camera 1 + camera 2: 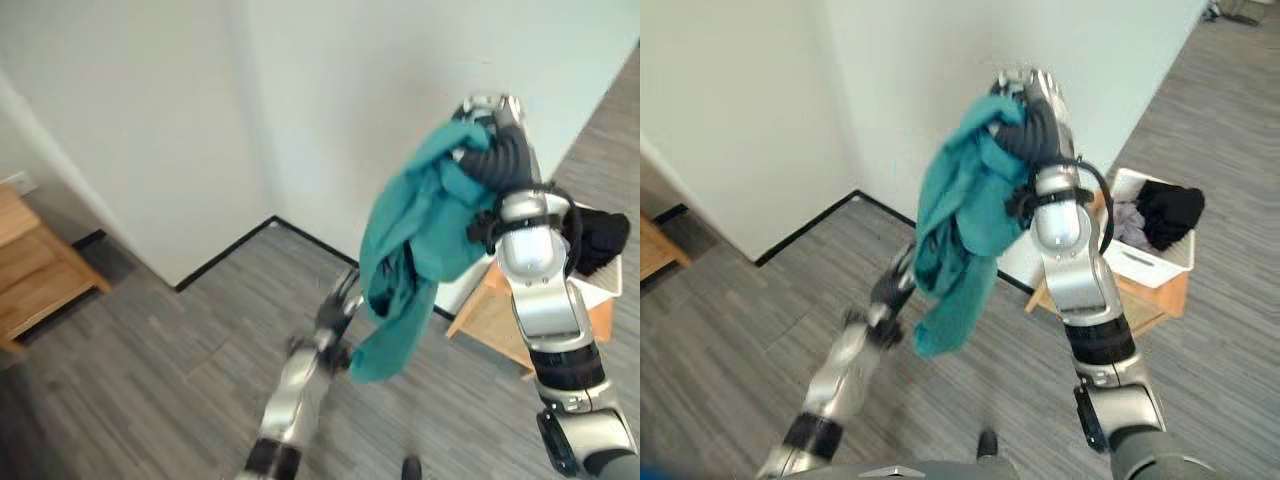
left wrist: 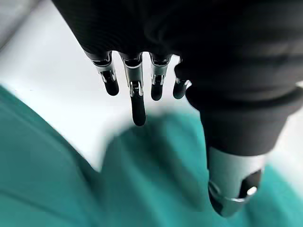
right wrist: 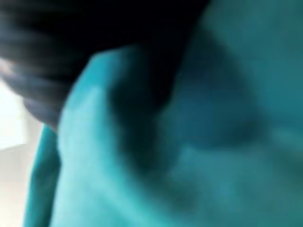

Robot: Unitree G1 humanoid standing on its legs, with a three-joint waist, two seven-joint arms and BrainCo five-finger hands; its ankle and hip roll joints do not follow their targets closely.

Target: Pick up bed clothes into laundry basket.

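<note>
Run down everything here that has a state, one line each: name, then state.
teal garment: lifted off the floor, hanging bunched from the raised right hand.
right hand: raised high, fingers closed, gripping the garment.
left hand: held low beside the hanging cloth, fingers straight, holding nothing.
white laundry basket: on a low wooden stand, already holding dark and grey clothes.

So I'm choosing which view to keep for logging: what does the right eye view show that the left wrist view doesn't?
The right eye view alone shows the right hand raised, the teal garment draped from it, and beyond it the white laundry basket holding dark and grey clothes on a low wooden stand. The left wrist view alone shows the left hand close up, fingers straight and holding nothing. Both show the teal garment and the left hand beside it.
</note>
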